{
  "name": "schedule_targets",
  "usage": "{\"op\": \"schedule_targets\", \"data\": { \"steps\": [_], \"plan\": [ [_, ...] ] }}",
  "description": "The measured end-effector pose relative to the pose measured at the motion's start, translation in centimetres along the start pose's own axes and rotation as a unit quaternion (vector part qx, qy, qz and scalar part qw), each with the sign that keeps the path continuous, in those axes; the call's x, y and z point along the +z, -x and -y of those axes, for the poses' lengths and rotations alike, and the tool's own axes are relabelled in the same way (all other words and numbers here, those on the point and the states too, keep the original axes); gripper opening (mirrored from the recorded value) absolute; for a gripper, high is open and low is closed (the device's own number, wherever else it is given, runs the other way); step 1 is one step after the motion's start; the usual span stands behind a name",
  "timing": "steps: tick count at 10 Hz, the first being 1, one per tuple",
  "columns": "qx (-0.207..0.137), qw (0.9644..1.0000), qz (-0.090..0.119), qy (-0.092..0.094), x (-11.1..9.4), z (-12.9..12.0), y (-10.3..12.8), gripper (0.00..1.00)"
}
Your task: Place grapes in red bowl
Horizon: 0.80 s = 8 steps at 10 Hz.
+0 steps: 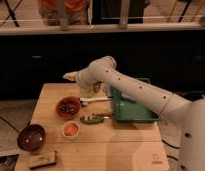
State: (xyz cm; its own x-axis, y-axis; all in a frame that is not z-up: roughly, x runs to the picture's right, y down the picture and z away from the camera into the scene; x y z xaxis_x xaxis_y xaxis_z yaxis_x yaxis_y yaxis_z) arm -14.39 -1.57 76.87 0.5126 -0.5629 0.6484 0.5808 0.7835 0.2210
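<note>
The red bowl (68, 107) stands on the left half of the wooden table (126, 150). The grapes (69, 106) lie inside it as a small dark bunch. My gripper (70, 76) is above and behind the bowl, near the table's far edge, raised clear of the bowl with nothing seen in it. The pale arm (131, 90) reaches in from the right.
A dark maroon bowl (31, 137) sits at the front left, and a small pale bowl with orange inside (70, 129) sits just in front of the red bowl. Also on the table are a green tray (132, 104), a green vegetable (91, 119), a white utensil (96, 100) and a brown block (42, 159).
</note>
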Motion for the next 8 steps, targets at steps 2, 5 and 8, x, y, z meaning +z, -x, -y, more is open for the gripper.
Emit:
{"op": "schedule_targets", "data": {
  "steps": [2, 5, 8],
  "plan": [
    [-0.001, 1.0, 0.001, 0.0, 0.08, 0.07, 0.11, 0.8],
    [0.0, 1.0, 0.001, 0.0, 0.15, -0.01, 0.1, 0.8],
    [0.0, 1.0, 0.001, 0.0, 0.14, -0.02, 0.08, 0.8]
  ]
}}
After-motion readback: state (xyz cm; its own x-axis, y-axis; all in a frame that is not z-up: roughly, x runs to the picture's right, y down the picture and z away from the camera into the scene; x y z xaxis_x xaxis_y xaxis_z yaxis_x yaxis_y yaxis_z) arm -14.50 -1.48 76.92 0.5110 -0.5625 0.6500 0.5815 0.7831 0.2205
